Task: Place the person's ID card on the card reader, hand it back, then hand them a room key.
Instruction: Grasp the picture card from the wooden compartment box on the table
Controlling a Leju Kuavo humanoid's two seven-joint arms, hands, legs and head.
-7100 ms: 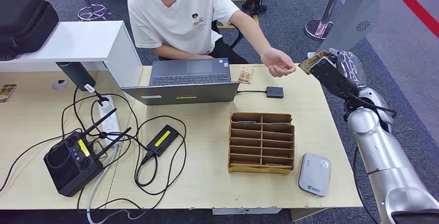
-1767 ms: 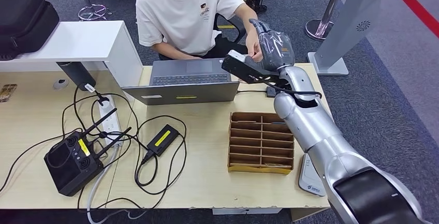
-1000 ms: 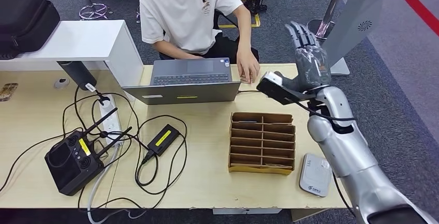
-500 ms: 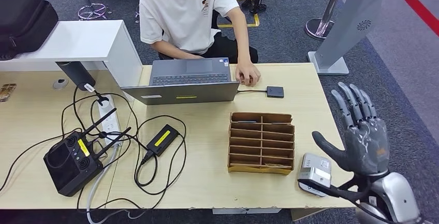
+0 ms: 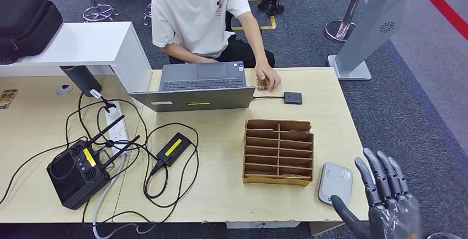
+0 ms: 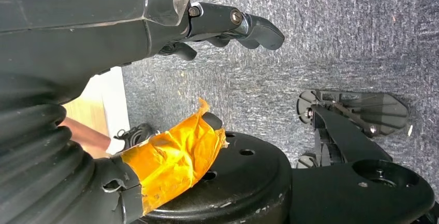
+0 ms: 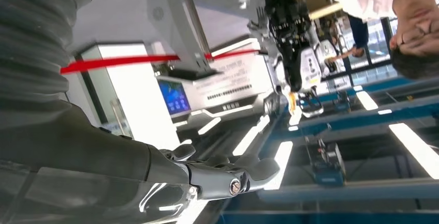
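My right hand point(image 5: 383, 200) is raised at the table's front right corner, fingers spread and empty, just right of a grey-white rounded device point(image 5: 335, 184). In the right wrist view the same hand point(image 7: 207, 172) is stretched out with nothing in it. At the far side, the person's hand point(image 5: 269, 79) rests on a card point(image 5: 261, 84) beside the laptop point(image 5: 198, 87). A small black square pad point(image 5: 293, 97) lies next to it, wired to the laptop. A brown slotted card box point(image 5: 278, 152) stands mid-table. My left hand point(image 6: 155, 27) hangs over the carpet, holding nothing.
The person point(image 5: 196, 12) sits behind the table. A black controller with antennas point(image 5: 77, 173), a power strip point(image 5: 117, 126), a black adapter point(image 5: 173, 148) and looping cables cover the left half. A white counter point(image 5: 88, 43) and a black bag point(image 5: 25, 21) are at the far left.
My right hand has drawn back from beside the person to the front right corner, empty. The person's hand has settled on the card by the laptop.
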